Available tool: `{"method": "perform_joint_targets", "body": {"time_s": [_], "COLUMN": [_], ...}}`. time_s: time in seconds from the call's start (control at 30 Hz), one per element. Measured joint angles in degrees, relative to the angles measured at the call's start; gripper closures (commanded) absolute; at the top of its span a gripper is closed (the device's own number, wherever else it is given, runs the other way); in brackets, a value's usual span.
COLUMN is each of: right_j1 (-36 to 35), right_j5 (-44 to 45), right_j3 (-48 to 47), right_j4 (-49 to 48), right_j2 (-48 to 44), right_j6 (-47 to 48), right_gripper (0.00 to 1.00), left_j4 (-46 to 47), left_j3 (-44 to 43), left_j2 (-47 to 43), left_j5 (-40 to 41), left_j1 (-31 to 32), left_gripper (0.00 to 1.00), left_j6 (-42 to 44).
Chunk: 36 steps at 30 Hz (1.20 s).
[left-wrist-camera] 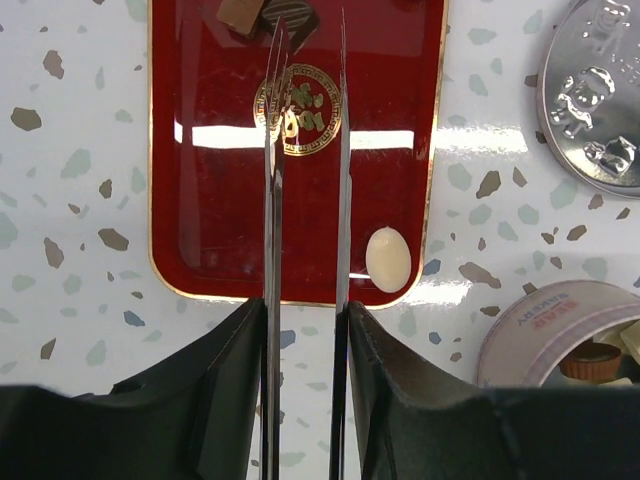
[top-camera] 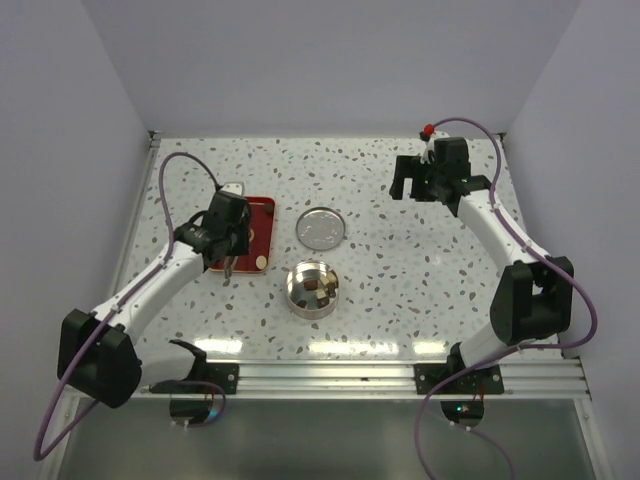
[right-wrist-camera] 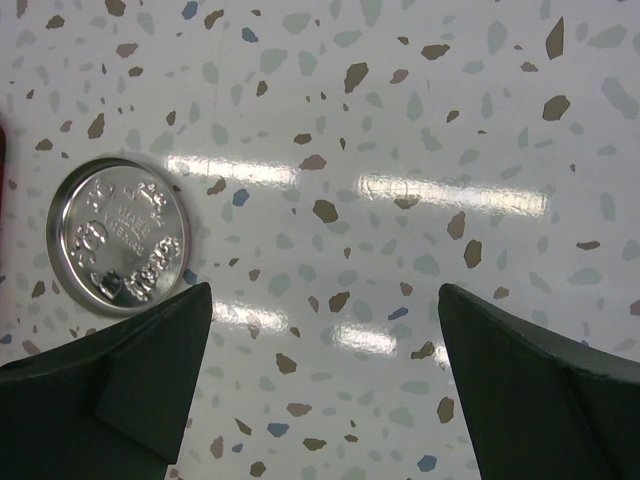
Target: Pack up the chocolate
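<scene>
From above, you see the left tool (top-camera: 228, 265) hanging over the red tray (top-camera: 262, 225) at the left of the desk (top-camera: 400, 290). The open round tin (top-camera: 312, 312) sits near the tray with a few chocolate chunks (top-camera: 318, 291) already inside. Its lid (top-camera: 322, 227) lies apart, behind it. The right tool (top-camera: 412, 188) hovers well off at the back right

In the left wrist view, your thin blades stand a narrow slit apart with nothing caught between them. Their tips point at two brown pieces (left-wrist-camera: 295, 18) at the tray's far end, and you cannot tell whether they touch. A pale oval piece (left-wrist-camera: 388, 260) lies in the tray's near right corner

In the right wrist view, the fingers are spread fully wide over the desk and hold nothing, with the lid off to their left

You look to be mid-pick, with the packing partly done. The next move calls for straddling one brown piece squarely, pinching it gently, then carrying it across to the tin
</scene>
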<state>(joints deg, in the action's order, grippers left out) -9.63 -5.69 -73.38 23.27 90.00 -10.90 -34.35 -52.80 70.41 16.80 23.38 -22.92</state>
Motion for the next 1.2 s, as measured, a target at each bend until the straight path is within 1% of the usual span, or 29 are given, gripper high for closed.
{"method": "perform_joint_targets", "body": {"time_s": [0.4, 0.73, 1.03, 1.2], "right_j1": [0.00, 0.00, 0.00, 0.00], "right_j5": [-0.11, -0.11, -0.09, -0.11], "right_j3": [0.00, 0.00, 0.00, 0.00], "right_j4": [0.00, 0.00, 0.02, 0.04], "right_j2": [0.00, 0.00, 0.00, 0.00], "right_j6": [0.17, 0.46, 0.48, 0.48], "right_gripper": [0.01, 0.01, 0.01, 0.01], "left_j4": [2.47, 6.40, 7.76, 8.20], "left_j3": [0.79, 1.95, 1.95, 1.92], "left_j2": [5.05, 8.37, 8.70, 9.62], "left_j5": [-0.11, -2.08, -2.71, -3.13], "left_j1": [-3.78, -4.76, -5.11, -6.40], "left_gripper": [0.56, 0.56, 0.55, 0.55], "left_j6": [1.73, 2.62, 3.04, 3.67]}}
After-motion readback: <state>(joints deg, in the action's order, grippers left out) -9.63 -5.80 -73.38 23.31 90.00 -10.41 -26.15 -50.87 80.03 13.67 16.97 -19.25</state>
